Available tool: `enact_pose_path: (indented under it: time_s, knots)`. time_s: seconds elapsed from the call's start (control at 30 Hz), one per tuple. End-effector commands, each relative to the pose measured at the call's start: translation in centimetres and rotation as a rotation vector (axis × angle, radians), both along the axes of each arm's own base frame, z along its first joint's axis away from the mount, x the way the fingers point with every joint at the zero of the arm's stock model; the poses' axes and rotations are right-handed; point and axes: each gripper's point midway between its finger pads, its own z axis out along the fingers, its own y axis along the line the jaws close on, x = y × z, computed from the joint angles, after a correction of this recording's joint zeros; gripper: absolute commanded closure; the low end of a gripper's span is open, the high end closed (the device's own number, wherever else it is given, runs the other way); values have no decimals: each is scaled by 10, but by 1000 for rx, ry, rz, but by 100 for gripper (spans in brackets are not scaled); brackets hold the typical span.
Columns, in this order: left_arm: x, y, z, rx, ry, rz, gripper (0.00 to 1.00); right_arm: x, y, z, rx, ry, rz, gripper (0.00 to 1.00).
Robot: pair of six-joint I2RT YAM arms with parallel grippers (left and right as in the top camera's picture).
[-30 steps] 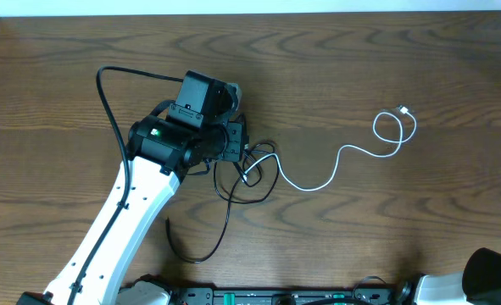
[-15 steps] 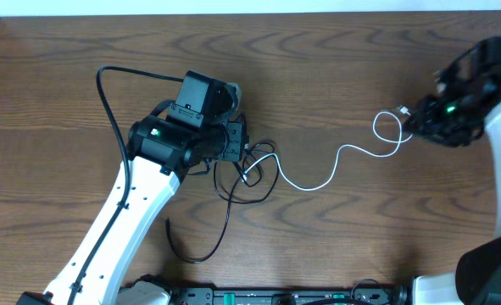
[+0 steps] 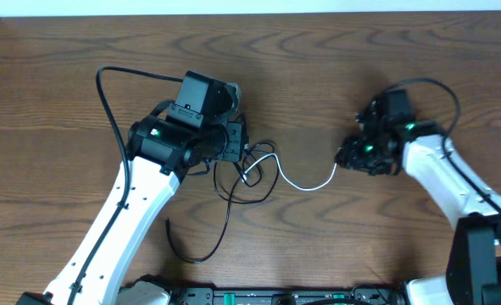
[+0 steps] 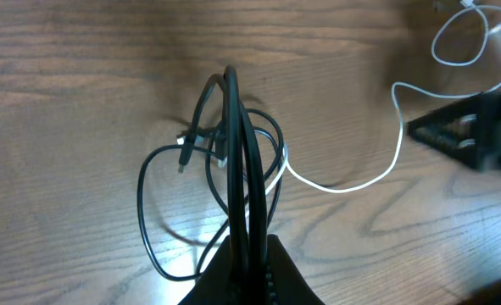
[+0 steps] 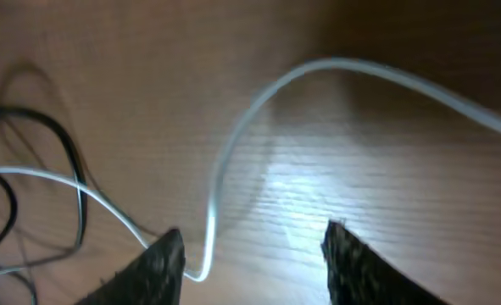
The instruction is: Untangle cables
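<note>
One black cable (image 4: 141, 212), one white cable (image 4: 343, 191).

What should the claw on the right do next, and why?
Probably the right gripper should drop a little and close on the white cable. Its fingers are open with that cable running between them, close to one finger. The left gripper looks clamped on the black cable, so a grip on the white one would let the two be drawn apart.
</note>
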Motion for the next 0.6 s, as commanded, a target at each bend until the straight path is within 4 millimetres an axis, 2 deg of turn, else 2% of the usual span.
enact_pose_path:
  time_s: [0.0,0.1,0.17,0.2,0.33,0.4,0.47,0.57]
  knots:
    - [2,1,2,12,-11,-7,92,-9,21,-14,41,5,-53,53]
    - [2,1,2,12,-12,-7,92,-7,34,-19,64,-39,-41,73]
    - [2,1,2,12,-12,-7,92,-2,39,-18,74,-73,-28,93]
    - [2,1,2,12,-12,-7,92,0,40,-17,78,-82,-28,99]
    - [2,1,2,13,-11,-7,92,16,33,-6,90,-120,-59,99]
    - [1,1,1,14,-9,-7,92,30,25,13,123,-145,-78,99]
    - [1,2,1,16,-5,-7,92,49,15,44,179,-191,-84,99]
    - [-1,3,0,21,0,-5,92,83,-14,110,264,-306,-133,99]
